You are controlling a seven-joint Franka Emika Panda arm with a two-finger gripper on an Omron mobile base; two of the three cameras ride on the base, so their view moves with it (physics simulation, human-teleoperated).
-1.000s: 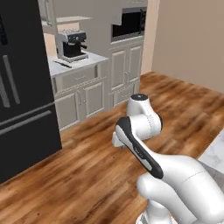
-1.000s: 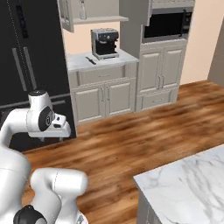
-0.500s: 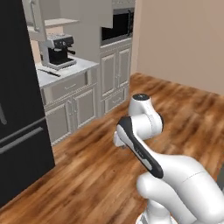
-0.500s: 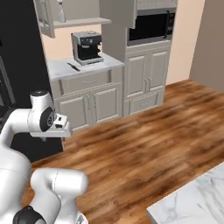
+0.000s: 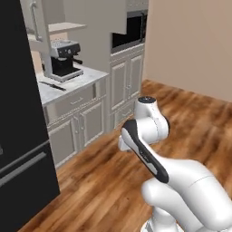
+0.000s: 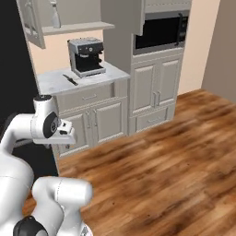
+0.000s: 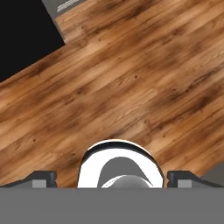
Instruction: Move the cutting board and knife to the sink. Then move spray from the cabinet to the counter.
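Two dark finger tips of the pincer (image 7: 112, 177) stand far apart at the lower corners of the hand view, with nothing between them, and the hand points straight down at the wooden floor (image 7: 131, 87). That floor is glossy plank, warm brown with darker knots and streaks, smooth and flat.

Well away from the pincer, ahead and higher, lies the surface (image 6: 55, 82): a white slab with faint grey veins over beige panelled lower cabinets (image 6: 108, 120) with small bar pulls. The knife (image 6: 70, 79) rests flat on it, a slim dark shape with a pointed blade, just beside a boxy black and steel coffee machine (image 6: 86, 56). I cannot make out the cutting board.

Higher still, the upper cabinet (image 6: 73, 28) stands with its door (image 6: 31, 23) swung aside, and the spray (image 6: 55, 16), a pale narrow-necked bottle, stands upright on the flat shelf. A dark microwave (image 6: 159, 32) sits in the tall unit next to it, and a large black fridge (image 5: 18, 113) flanks the surface on the other side.

The step in hand looks like the approach, so the task has hardly begun. Done well, the base should stop square to the surface, close enough that the arm reaches the knife without stretching. The knife is thin and lies flat, so the tips should come down across its handle, not its blade.
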